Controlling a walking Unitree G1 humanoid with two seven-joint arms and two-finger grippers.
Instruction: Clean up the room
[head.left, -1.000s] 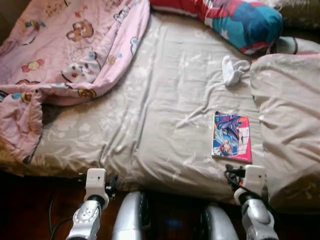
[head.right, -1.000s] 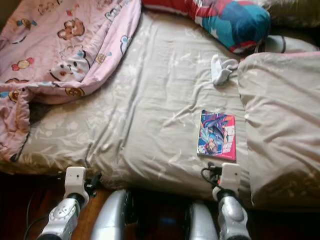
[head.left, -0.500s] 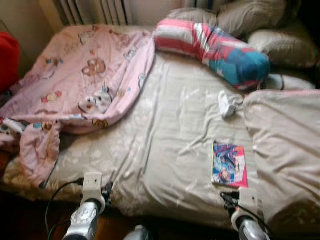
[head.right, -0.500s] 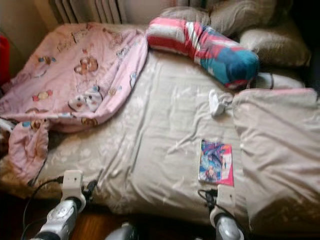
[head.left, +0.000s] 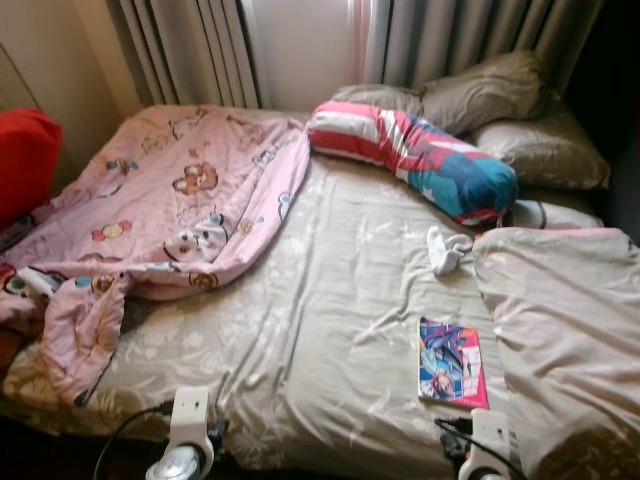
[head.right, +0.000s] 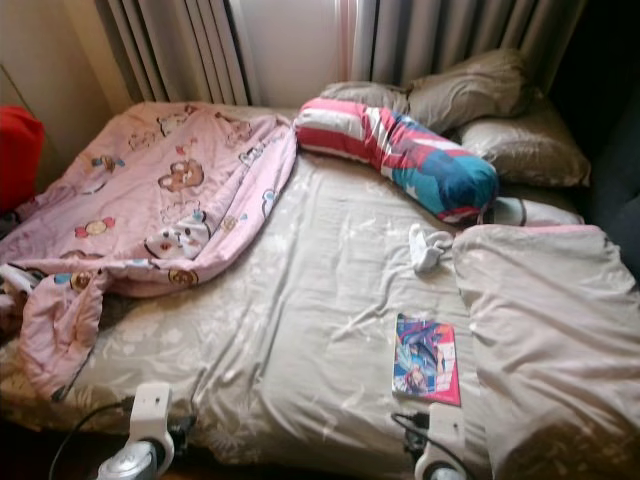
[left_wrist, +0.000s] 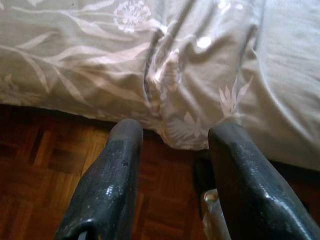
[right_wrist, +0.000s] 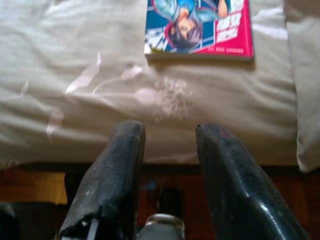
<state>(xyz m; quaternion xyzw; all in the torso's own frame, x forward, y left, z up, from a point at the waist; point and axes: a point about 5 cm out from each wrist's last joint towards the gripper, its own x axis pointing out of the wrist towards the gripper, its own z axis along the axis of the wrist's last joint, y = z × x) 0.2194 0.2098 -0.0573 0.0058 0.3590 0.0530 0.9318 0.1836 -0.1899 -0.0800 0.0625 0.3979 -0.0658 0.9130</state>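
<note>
A bed with a beige sheet (head.left: 330, 300) stands before me. A pink and blue comic book (head.left: 454, 362) lies flat near the bed's front right, also in the right wrist view (right_wrist: 198, 26). A small white sock (head.left: 445, 249) sits further back. A pink cartoon blanket (head.left: 160, 220) is bunched on the left. My right gripper (right_wrist: 165, 136) is open just short of the book, over the bed's edge. My left gripper (left_wrist: 172, 135) is open and empty at the bed's front left edge, above the wooden floor (left_wrist: 45, 175).
A striped red, white and blue bolster (head.left: 415, 155) and grey pillows (head.left: 500, 100) lie at the head of the bed. A beige duvet (head.left: 570, 330) is heaped on the right. Curtains (head.left: 200, 50) hang behind. Something red (head.left: 25, 160) stands at the far left.
The camera has tilted up: the head of the bed, pillows and curtains have come into view. Both arms sit lower in the picture. The book and sock have not moved on the bed.
</note>
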